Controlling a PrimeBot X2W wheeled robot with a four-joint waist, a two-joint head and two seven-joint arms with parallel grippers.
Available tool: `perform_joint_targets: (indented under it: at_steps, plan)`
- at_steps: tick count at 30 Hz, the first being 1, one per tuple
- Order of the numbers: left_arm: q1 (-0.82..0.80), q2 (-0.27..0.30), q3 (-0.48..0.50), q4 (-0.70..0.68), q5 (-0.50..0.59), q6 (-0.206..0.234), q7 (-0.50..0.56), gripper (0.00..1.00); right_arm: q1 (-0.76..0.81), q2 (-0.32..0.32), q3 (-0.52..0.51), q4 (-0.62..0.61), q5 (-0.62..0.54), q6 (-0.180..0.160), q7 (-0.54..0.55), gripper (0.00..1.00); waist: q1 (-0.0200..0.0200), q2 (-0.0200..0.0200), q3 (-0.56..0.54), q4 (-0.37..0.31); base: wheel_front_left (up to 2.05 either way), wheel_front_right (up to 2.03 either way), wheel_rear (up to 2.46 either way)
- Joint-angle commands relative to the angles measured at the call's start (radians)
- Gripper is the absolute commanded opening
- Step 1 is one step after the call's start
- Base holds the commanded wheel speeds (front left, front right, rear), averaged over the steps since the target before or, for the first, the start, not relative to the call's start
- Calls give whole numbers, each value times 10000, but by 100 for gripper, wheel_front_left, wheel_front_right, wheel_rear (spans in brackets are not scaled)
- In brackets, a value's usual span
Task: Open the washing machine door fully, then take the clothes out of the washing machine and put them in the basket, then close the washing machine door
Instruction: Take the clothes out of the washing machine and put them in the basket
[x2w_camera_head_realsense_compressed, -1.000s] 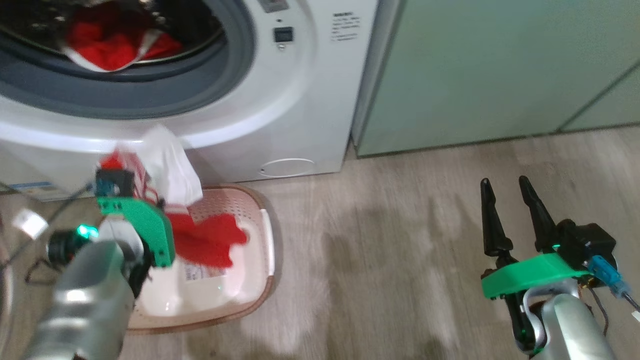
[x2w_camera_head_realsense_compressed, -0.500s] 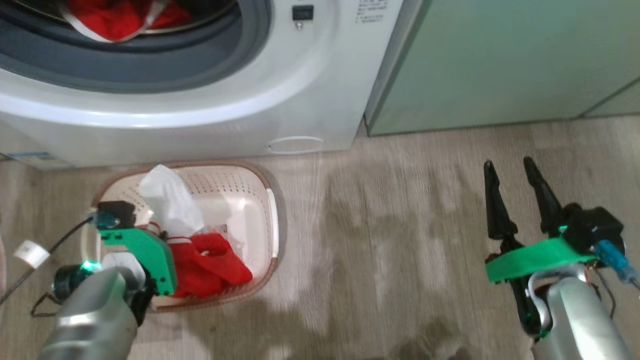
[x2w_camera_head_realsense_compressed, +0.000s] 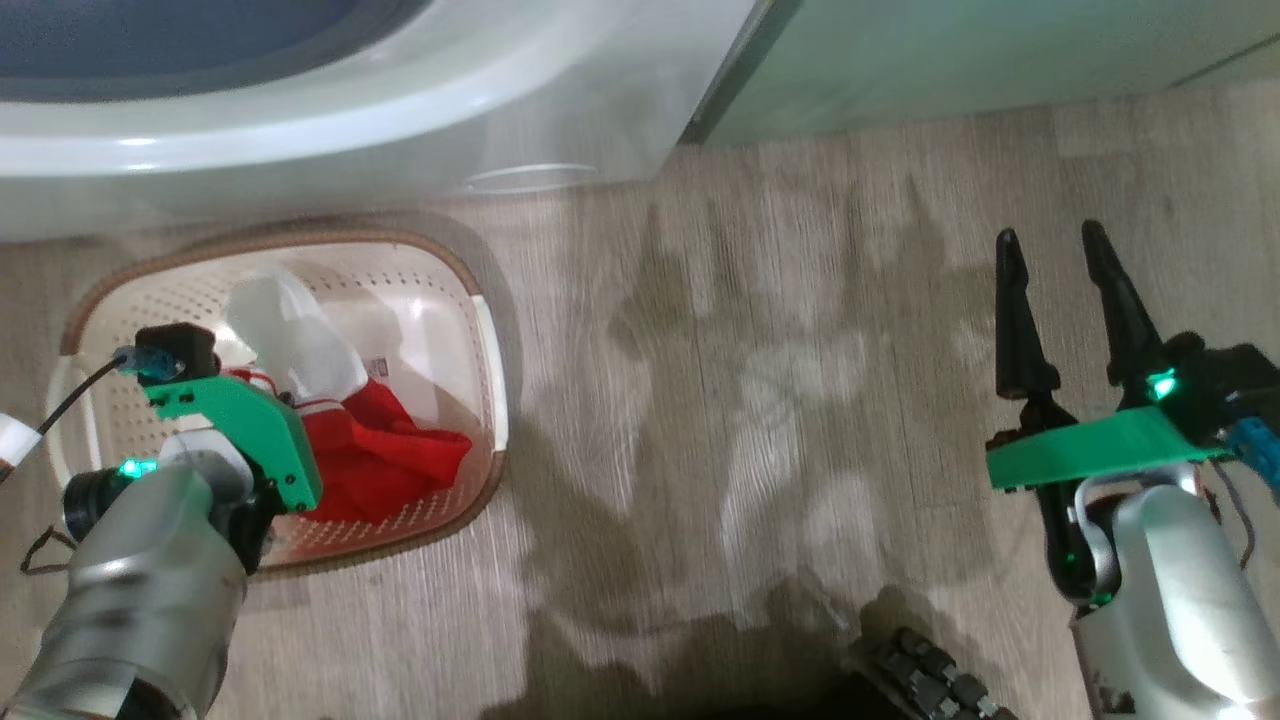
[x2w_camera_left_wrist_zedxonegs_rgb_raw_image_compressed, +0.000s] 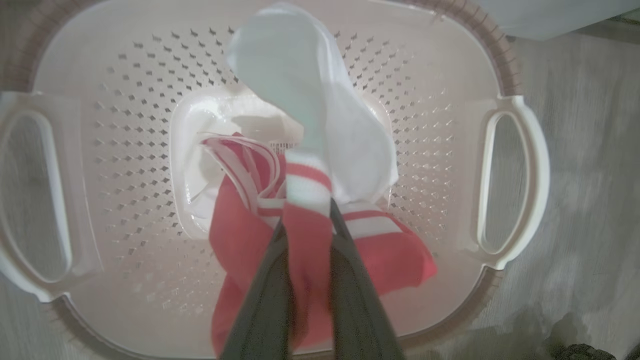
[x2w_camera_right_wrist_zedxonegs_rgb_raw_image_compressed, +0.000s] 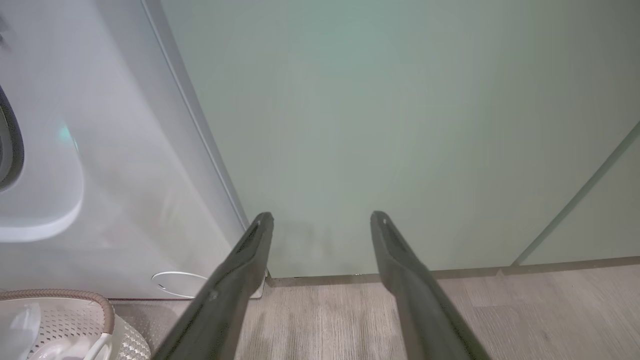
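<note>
The washer (x2w_camera_head_realsense_compressed: 300, 130) was cut off by the head view's top edge and smeared by blur. The left arm (x2w_camera_head_realsense_compressed: 150, 590) hid the near left corner of the basket (x2w_camera_head_realsense_compressed: 485, 330). The clothes (x2w_camera_head_realsense_compressed: 380, 460) covered most of the label (x2w_camera_head_realsense_compressed: 378, 366), and its print was too small to read. In the right wrist view the basket ran off the lower left corner.
</note>
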Motion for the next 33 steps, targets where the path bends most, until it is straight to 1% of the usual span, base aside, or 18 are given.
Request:
perform_joint_targets:
  at_steps: [1,4,5,6,7,8,11,13,17,19,22,23,25,28,33]
  plan:
    - [-76,338,274,32,-148,84,123,0,-10,24,115,-331,-82,-7,-63,100,0,0,373,-100,0,0,0]
    - [-38,299,282,69,-203,211,278,0,-97,32,98,-350,-111,-7,-63,100,0,0,480,-100,0,0,0]
    - [-16,297,277,76,-204,275,266,27,-114,31,92,-351,-120,-7,-63,100,0,0,489,-95,0,0,0]
    - [6,291,259,82,-190,344,248,47,-130,27,82,-345,-130,-7,-63,100,0,0,483,-85,0,0,0]
    - [39,275,234,87,-176,380,225,83,-139,22,58,-335,-140,-7,-63,100,0,0,451,-61,0,0,0]
    - [75,246,215,91,-171,382,184,100,-137,20,28,-324,-152,-7,-63,100,0,0,396,-28,0,0,0]
    - [272,205,245,99,-215,360,-422,100,-2,8,26,-232,-167,-7,-63,100,0,0,-75,140,0,0,0]
    - [336,208,262,101,-210,327,-1015,100,96,-5,73,-175,-142,-7,-63,100,0,0,-419,230,0,0,0]
    - [476,205,559,96,-525,81,-2170,100,283,-17,211,-44,-64,-7,-63,100,0,0,-1200,399,0,0,0]
    - [581,303,568,22,-522,-17,-2553,100,379,-15,295,35,-17,-7,-63,100,0,0,-1628,479,0,0,0]
    - [792,534,657,-292,-511,-100,-2806,100,569,-7,410,125,56,-7,-63,100,0,0,-2252,573,0,0,0]
    - [871,645,738,-529,-486,-113,-2826,100,639,-6,444,159,82,-7,-63,100,0,0,-2491,597,0,0,0]
    - [1139,949,1079,-1441,-257,-124,-2835,100,779,-9,511,209,132,-7,-63,100,0,0,-2906,624,0,0,0]
    - [1928,1169,1905,-2864,273,-128,-2839,100,1047,-26,550,251,210,-7,-63,100,0,0,-3520,657,0,0,0]
    - [3482,1041,3399,-4998,1336,-134,-2841,100,1532,-71,627,297,313,-7,-63,100,0,0,-4457,682,0,0,0]
